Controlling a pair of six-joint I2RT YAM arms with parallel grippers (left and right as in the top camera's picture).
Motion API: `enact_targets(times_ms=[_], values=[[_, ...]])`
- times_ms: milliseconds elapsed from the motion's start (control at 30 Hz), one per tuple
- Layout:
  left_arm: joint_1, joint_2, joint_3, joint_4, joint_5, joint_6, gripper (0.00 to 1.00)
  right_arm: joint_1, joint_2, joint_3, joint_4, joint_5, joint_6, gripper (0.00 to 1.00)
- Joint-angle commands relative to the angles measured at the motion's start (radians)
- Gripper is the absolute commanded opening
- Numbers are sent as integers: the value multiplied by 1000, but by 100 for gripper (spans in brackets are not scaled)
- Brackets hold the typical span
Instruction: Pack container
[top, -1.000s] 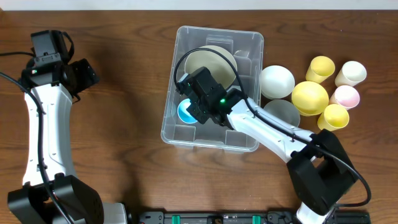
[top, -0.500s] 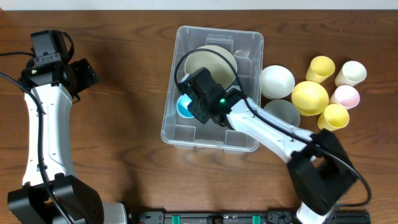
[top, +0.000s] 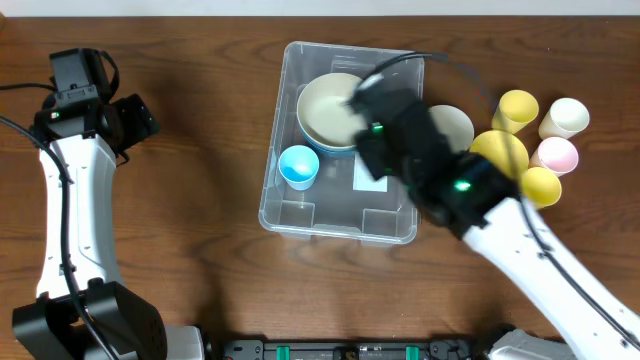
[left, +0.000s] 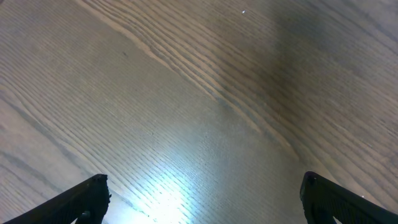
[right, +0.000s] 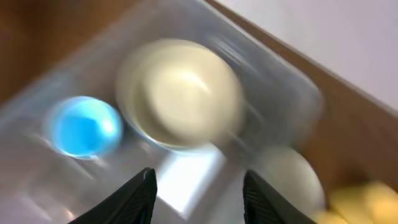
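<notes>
While my right claw (right: 199, 175) hangs over the clear bin (top: 290, 214), its two fingers (right: 140, 194) stand partly open and nothing is between them. The picture from this wrist is blurred. The bin sits in the middle of the table (top: 200, 260). Inside it, at the far end, lies a cream bowl (top: 322, 112). Just beside the bowl, near the left wall, stands a small blue cup (top: 298, 166), upright. A white label (top: 366, 180) shows on the bin floor. On the wood to the right of the bin I see a white bowl (top: 456, 122), partly covered by my arm, a yellow bowl (top: 497, 150), a yellow cup (top: 516, 106), a cream cup (top: 566, 116) and a pink cup (top: 556, 155). My left claw (left: 205, 180) is well apart from all this, on the left side of the table, its fingers spread wide and holding nothing, with only wood below
</notes>
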Motion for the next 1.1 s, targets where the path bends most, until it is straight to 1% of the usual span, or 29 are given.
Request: enact_targets(times_ms=[0,133,300,500,600,667,800,900,1067], values=[[3,-22,26,1,-12,9,98,-116,-82,6,-109,180,202,46],[3,-22,26,1,-12,9,98,-333,-154,6,-272,174,325,47],[3,-22,26,1,-12,9,98,-675,-165,3,-374,69,332,48],[3,-22,26,1,-12,9,98,-988,-118,-24,-354,-48,329,46],[3,-22,26,1,-12,9,98,-1097,-69,-29,-346,-187,291,46],[3,-22,26,1,-12,9,98,-1132,-36,-33,-346,-247,275,46],[3,-22,26,1,-12,9,98,-1149,32,-70,-318,-261,218,46],[3,-22,26,1,-13,9,98,-1143,70,-119,-254,-328,166,46],[3,-22,26,1,-12,9,98,-1140,87,-216,-129,-349,158,46]])
